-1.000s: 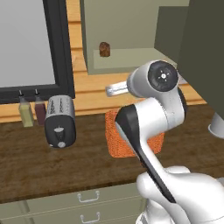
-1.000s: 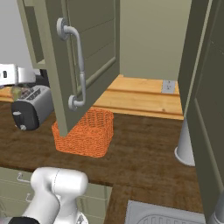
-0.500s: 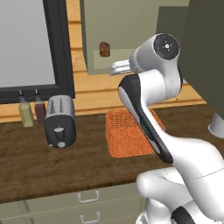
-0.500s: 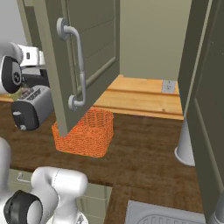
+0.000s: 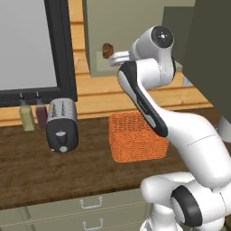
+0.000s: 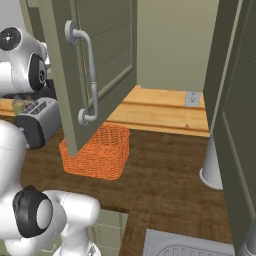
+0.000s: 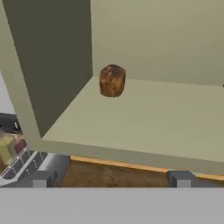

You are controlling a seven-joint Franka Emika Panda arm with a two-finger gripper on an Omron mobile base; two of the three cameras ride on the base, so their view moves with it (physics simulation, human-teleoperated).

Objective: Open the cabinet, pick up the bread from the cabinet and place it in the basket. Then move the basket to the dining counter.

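Counts: one bread (image 7: 112,80), one basket (image 5: 137,142), one toaster (image 5: 62,124), two bottles (image 5: 33,115), one open cabinet door (image 6: 92,65) with one silver bar handle (image 6: 89,75).
Bread: on the cabinet shelf (image 7: 144,118), near its left back corner, upright, its long axis vertical; a rounded lump with no clear front.
Gripper (image 7: 110,178): released, jaws spread wide and holding nothing, just outside the shelf's front edge, pointing at the bread, well apart from it.
Basket: on the dark wood worktop (image 5: 54,176) below the cabinet, right of the toaster, long axis running left to right.
Change: a second ago the arm's wrist was above the basket, just below shelf height; it has since risen to shelf height beside the bread. Bread, basket and door are where they were.
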